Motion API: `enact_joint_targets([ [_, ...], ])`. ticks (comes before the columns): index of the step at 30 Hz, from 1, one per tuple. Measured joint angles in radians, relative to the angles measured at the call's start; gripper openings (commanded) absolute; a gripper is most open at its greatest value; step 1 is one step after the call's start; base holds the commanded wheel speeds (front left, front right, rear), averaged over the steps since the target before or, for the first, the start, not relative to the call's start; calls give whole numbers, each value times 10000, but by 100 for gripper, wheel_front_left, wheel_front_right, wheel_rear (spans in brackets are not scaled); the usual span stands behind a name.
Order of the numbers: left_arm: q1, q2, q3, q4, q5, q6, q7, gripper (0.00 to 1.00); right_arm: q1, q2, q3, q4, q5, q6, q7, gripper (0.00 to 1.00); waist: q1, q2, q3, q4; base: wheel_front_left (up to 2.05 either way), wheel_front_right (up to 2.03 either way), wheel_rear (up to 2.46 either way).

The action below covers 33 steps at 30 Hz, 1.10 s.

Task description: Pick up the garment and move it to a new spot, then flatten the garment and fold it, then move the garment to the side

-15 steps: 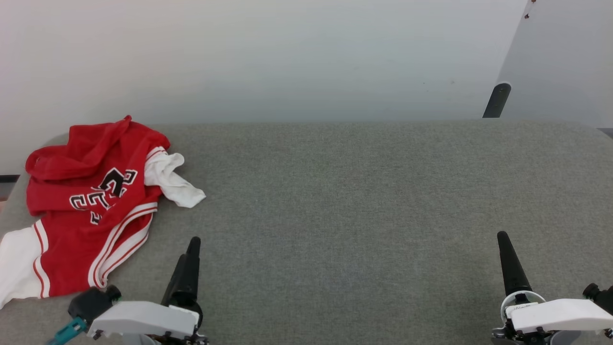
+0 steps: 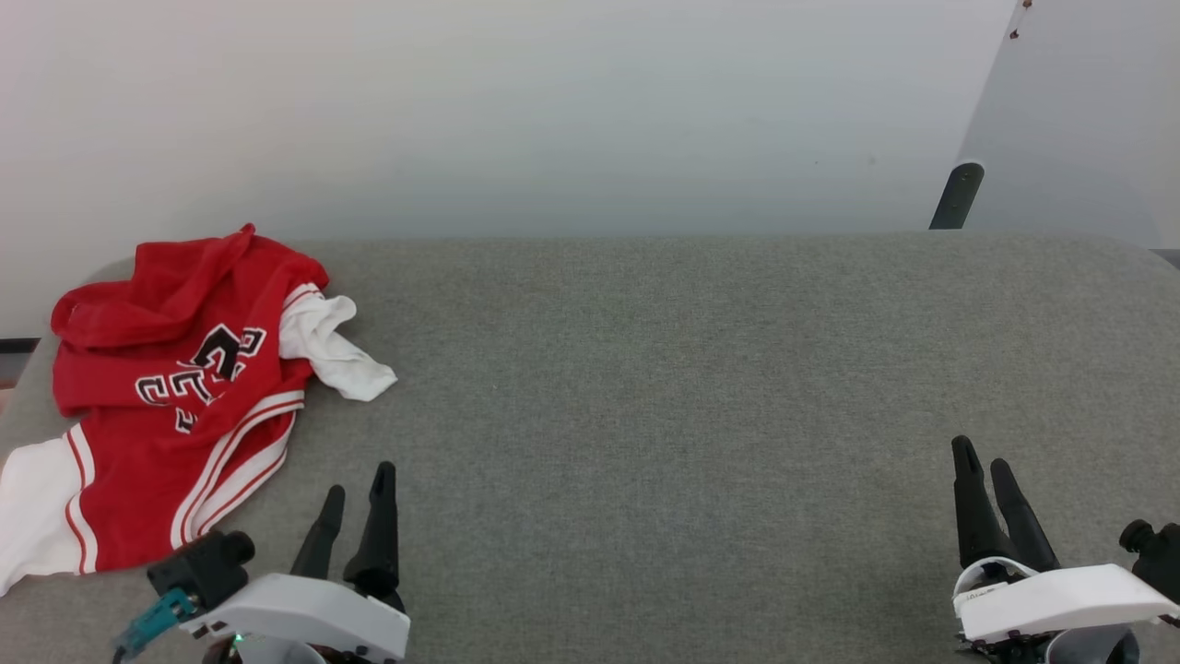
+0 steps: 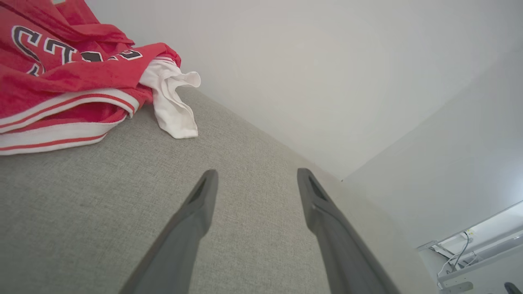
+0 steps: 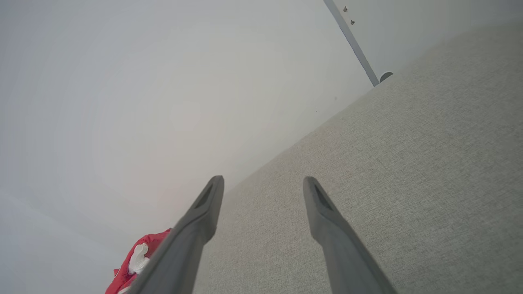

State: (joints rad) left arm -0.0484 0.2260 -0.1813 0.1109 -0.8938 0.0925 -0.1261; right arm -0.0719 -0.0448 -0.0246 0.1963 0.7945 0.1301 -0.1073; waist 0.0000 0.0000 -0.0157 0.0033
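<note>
The garment (image 2: 175,397), a red jersey with white sleeves, striped trim and black lettering, lies crumpled at the far left of the grey table (image 2: 645,387). One white sleeve hangs toward the table's left edge. My left gripper (image 2: 358,480) stands open just right of the garment's hem, not touching it, with nothing between its fingers. In the left wrist view the garment (image 3: 73,77) lies ahead to the upper left of the open left gripper (image 3: 255,173). My right gripper (image 2: 979,454) stands open and empty at the lower right. The right wrist view shows the open right gripper (image 4: 263,179) and the garment (image 4: 137,261) far off.
A pale wall runs behind the table's far edge. A dark post (image 2: 954,194) rises at the far right beside a wall panel. The table (image 3: 122,196) stretches wide between the two grippers.
Both grippers have turned at the wrist, so two fingers of each now show side by side in the head view. The garment has not moved.
</note>
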Motion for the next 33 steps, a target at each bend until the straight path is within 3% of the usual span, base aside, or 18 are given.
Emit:
enact_joint_targets([
  [8,-4,201,-211,-159,1473,261,-228,100,2,-4,29,-219,-1296,0,-136,100,0,0,-12,2,0,0,0],
  [33,268,-6,169,-769,4295,161,-788,100,2,-21,127,-577,-3764,0,-594,100,0,0,-71,6,0,0,0],
])
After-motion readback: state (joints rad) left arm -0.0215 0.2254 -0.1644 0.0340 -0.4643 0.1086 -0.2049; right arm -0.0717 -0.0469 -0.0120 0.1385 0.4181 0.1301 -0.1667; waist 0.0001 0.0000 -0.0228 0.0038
